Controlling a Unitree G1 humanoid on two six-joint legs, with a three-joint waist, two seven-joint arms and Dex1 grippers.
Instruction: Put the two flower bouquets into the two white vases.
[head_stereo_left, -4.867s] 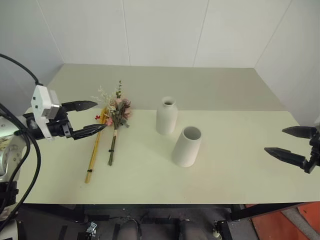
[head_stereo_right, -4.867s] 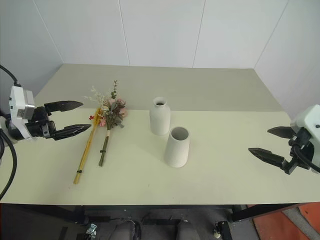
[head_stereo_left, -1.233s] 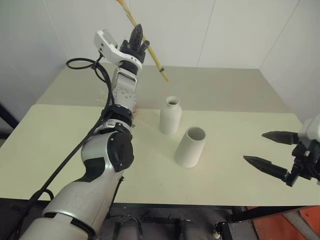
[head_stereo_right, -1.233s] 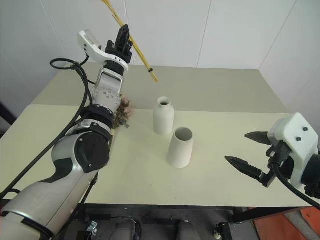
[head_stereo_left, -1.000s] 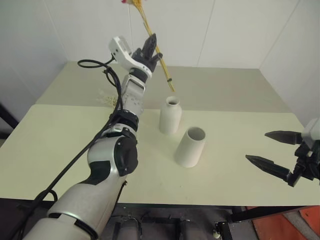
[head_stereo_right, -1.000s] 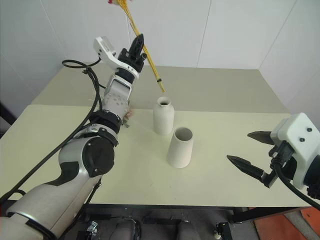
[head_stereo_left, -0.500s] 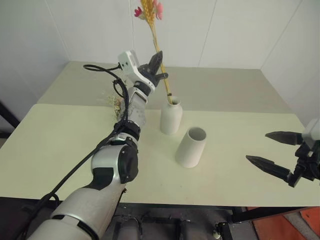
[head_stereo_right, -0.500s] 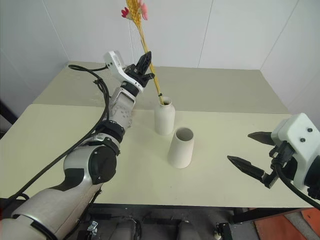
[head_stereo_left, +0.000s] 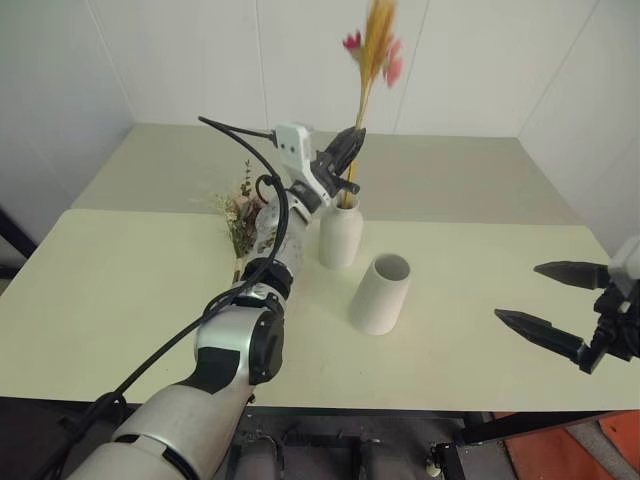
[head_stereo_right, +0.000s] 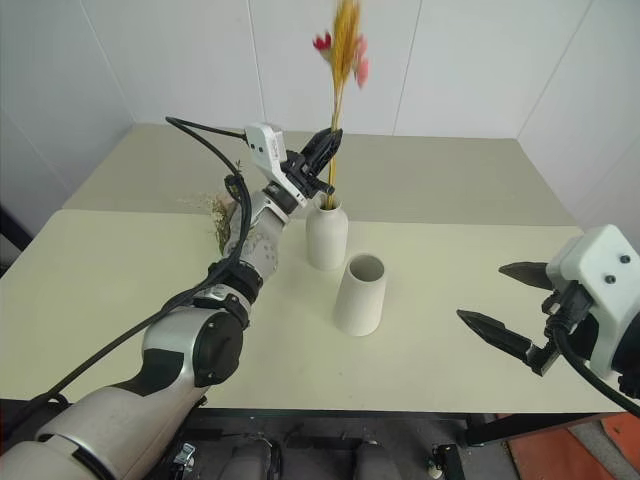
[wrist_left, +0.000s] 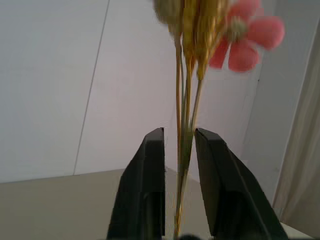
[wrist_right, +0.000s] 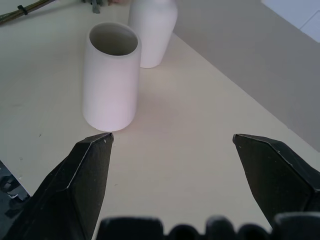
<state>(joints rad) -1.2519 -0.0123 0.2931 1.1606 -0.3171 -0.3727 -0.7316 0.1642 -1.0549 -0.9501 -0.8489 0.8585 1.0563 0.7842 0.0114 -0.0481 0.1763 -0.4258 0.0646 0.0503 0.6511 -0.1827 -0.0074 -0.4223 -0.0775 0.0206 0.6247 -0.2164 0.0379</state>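
Pale yellow-green table (head_stereo_left: 130, 300) carries both white vases. The bottle-shaped vase (head_stereo_left: 340, 235) stands upright near the middle of the table, toward the far edge; the wide-mouthed vase (head_stereo_left: 380, 293) stands upright just beside it, closer to the near edge and slightly toward the right edge, the two apart by a small gap. The slim bunch of yellow-orange stalks (head_stereo_left: 368, 70) stands nearly upright with its lower ends inside the narrow neck of the bottle-shaped vase, red-pink bits at its top, tilted slightly toward the right edge. The left gripper (head_stereo_left: 347, 158) sits just above the vase mouth, its two black fingers (wrist_left: 150, 170) on either side of the stalks. In the left wrist view the stalks run through the gap between the fingers with some space on each side, so the jaws appear partly released rather than clenched on the stalks; contact at the finger bases is hard to judge. The rose bunch (head_stereo_left: 241, 215) lies flat on the table toward the far-left area, beside the left arm, well clear of both vases. The right gripper (head_stereo_left: 565, 305) hovers over the right edge of the table near the near-right corner, jaws spread wide, holding nothing. In the right wrist view its fingers (wrist_right: 87, 175) frame bare table, the wide-mouthed vase (wrist_right: 111, 75) beyond the left finger's tip with the bottle-shaped vase (wrist_right: 152, 30) behind it.
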